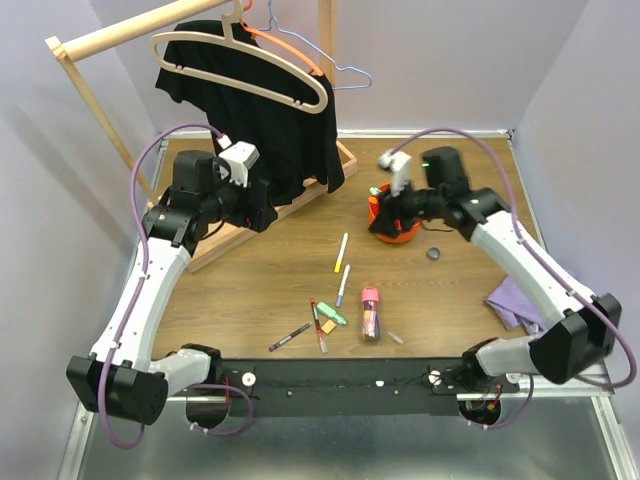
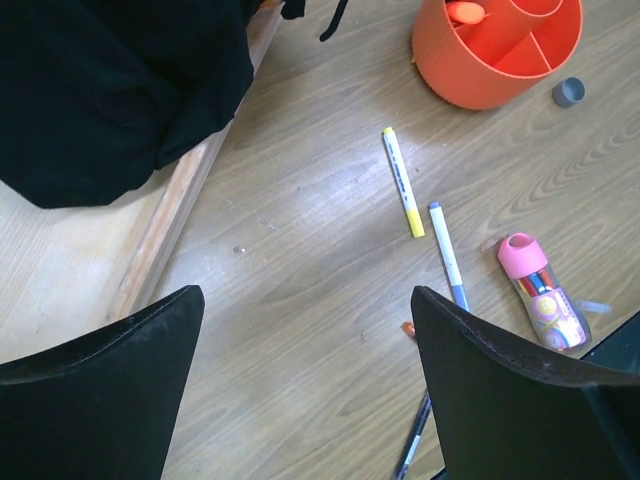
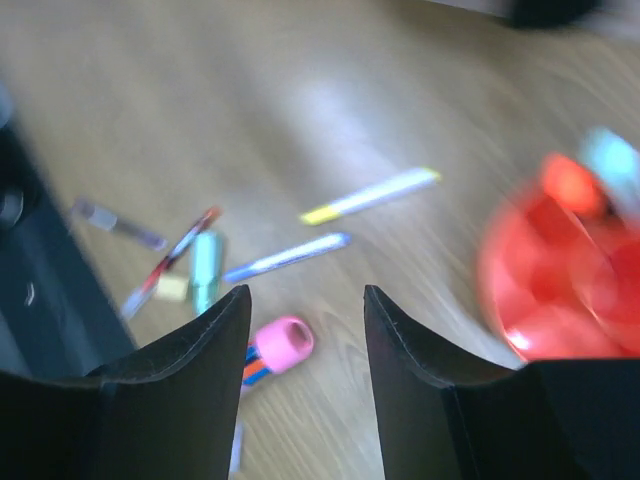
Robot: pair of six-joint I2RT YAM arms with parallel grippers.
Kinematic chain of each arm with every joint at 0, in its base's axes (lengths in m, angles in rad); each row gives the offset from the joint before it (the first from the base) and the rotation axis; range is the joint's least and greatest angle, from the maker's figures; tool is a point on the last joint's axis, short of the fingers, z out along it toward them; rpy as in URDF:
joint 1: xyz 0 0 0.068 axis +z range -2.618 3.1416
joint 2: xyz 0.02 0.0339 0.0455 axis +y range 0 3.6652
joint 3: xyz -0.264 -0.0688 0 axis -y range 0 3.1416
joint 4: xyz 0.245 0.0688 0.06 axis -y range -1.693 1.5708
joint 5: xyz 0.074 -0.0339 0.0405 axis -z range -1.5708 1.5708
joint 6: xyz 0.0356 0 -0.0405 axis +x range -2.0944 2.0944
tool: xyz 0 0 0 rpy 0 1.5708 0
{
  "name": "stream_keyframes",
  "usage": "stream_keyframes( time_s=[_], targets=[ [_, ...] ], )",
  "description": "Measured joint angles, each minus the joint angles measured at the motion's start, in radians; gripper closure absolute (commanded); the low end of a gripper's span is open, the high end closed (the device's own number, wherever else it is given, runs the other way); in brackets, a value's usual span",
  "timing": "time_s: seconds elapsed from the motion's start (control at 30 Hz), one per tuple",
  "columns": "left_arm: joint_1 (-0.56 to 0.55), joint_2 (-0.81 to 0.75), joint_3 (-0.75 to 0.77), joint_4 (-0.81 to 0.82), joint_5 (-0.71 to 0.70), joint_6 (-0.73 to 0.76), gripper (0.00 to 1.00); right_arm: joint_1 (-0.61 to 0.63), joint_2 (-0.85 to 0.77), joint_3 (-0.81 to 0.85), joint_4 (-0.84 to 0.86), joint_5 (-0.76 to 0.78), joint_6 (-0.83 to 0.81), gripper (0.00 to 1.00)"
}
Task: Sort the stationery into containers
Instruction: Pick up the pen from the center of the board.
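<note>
My right gripper [image 3: 307, 300], fingers apart and empty, hangs by the orange organiser [image 3: 515, 300] at frame right; a low swing could topple it.

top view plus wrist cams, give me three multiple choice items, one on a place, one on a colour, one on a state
1. Where is the small dark cap relative to the orange organiser?
A. inside it
B. on its rim
C. lying beside it, apart

2. What colour is the cap of the stubby tube?
A. pink
B. blue
C. black

3. What state is the left gripper in?
A. shut, empty
B. open, empty
C. shut on the stubby tube

Answers:
1 C: the top view and left wrist view show bare wood between cap and organiser.
2 A: the left wrist view shows a pink top on a clear body.
3 B: its fingers stand wide apart with only tabletop between them.
</note>
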Motion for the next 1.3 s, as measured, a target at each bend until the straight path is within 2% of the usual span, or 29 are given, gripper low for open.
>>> stream_keyframes(
  time_s=[0.07, 0.13, 0.3, 0.47, 0.67, 0.9, 1.3],
  targets=[
    [0.001, -0.019, -0.014, -0.005, -0.009, 0.002, 0.06, 0.071, 0.031, 0.042, -0.047, -0.026, -0.105, 0.46],
    [0.013, -0.043, -0.026, -0.005, -0.011, 0.004, 0.06, 0.167, 0.094, 0.122, -0.137, -0.055, -0.282, 0.48],
    [0.064, -0.084, -0.044, -0.005, -0.011, 0.026, 0.06, 0.298, 0.271, 0.262, -0.303, -0.05, -0.749, 0.52],
    [0.108, -0.1, -0.066, -0.005, -0.013, 0.042, 0.06, 0.396, 0.368, 0.201, -0.413, 0.02, -1.196, 0.52],
    [0.209, -0.12, -0.074, -0.006, -0.015, 0.041, 0.06, 0.441, 0.396, 0.111, -0.455, 0.077, -1.54, 0.5],
    [0.279, -0.166, -0.108, -0.005, -0.012, 0.025, 0.06, 0.44, 0.48, 0.104, -0.454, 0.11, -1.667, 0.5],
    [0.31, -0.169, -0.144, -0.007, 0.009, -0.008, 0.06, 0.454, 0.614, 0.135, -0.4, 0.111, -1.677, 0.52]
  ],
)
